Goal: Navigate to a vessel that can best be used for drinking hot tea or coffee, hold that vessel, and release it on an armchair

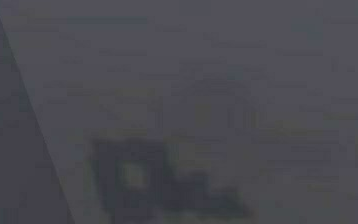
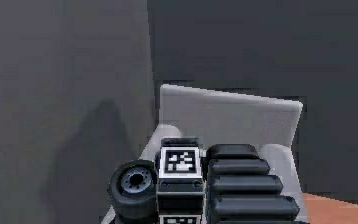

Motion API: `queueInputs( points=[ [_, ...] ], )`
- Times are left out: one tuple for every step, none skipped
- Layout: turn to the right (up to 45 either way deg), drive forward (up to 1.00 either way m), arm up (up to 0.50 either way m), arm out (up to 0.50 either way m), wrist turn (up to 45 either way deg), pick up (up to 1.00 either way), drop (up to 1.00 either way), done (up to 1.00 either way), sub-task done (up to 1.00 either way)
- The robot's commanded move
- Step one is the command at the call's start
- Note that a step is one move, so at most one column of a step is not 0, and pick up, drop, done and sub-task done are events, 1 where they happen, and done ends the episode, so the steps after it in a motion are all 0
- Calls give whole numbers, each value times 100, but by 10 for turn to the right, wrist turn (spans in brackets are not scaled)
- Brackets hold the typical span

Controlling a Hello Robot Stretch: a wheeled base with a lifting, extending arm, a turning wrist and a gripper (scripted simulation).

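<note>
Dark arm (image 2: 243, 186), marker square (image 2: 182, 163), pale armchair (image 2: 230, 112)

One light-grey armchair (image 2: 232, 115); one dark arm (image 2: 249, 190) of four stacked segments; two white squares with black marks, the upper square (image 2: 182, 163) whole, the lower square (image 2: 182, 219) cut by the bottom edge; one gripper (image 2: 135, 188), its fingers too unclear to count; two grey walls (image 2: 57, 70) meeting at one corner.
</note>
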Motion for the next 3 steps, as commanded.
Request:
queueInputs(
  points=[
    [0, 0, 0, 42, 0, 0, 0, 0, 0],
    [0, 0, 0, 0, 450, 0, 0, 0, 0],
    [0, 0, 0, 0, 450, 0, 0, 0, 0]
  ],
)
